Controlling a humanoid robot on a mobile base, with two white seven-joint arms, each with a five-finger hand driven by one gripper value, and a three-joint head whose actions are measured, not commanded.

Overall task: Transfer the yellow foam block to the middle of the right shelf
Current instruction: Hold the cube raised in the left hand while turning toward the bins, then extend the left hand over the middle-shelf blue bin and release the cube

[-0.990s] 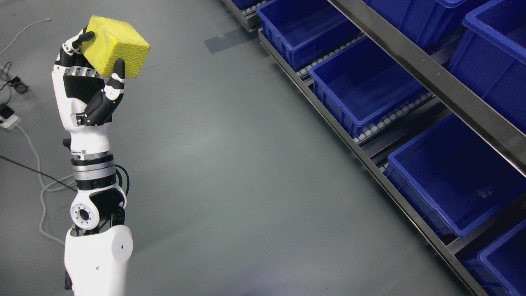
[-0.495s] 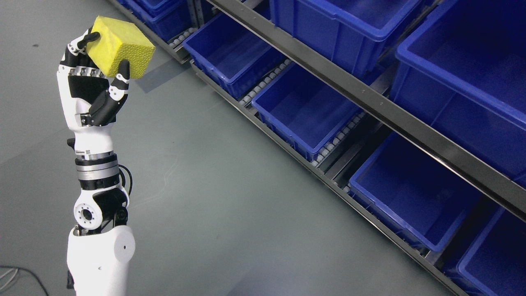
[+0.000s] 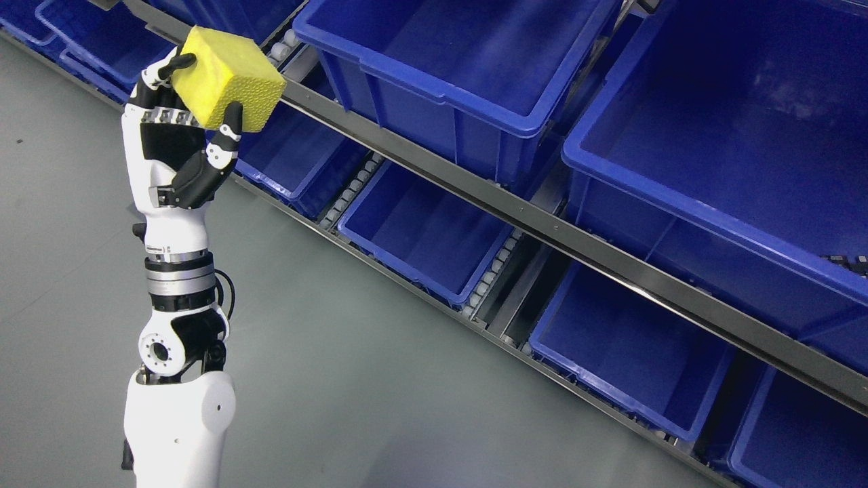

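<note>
Left hand (image 3: 193, 102) is clamped on the yellow foam block (image 3: 227, 80), thumb under the near face and fingers (image 3: 178, 63) hooked over the far top edge, the arm raised upright. Taking the shelf's grey rail (image 3: 515, 210) as landmark, the block sits at the rail's upper-left end, just in front of it and not over any bin.

The likely trouble is the grip: foam is soft and only fingertips pinch it, so a quick swing could let it rotate or slip to the floor short of the rail. The rail itself could also catch the block or knuckles if the hand crosses too low.

Counted: one block, one hand in view, two large blue bins (image 3: 468, 61) above the rail, and at least four smaller bins (image 3: 427, 230) below it, with more partly cut off.
</note>
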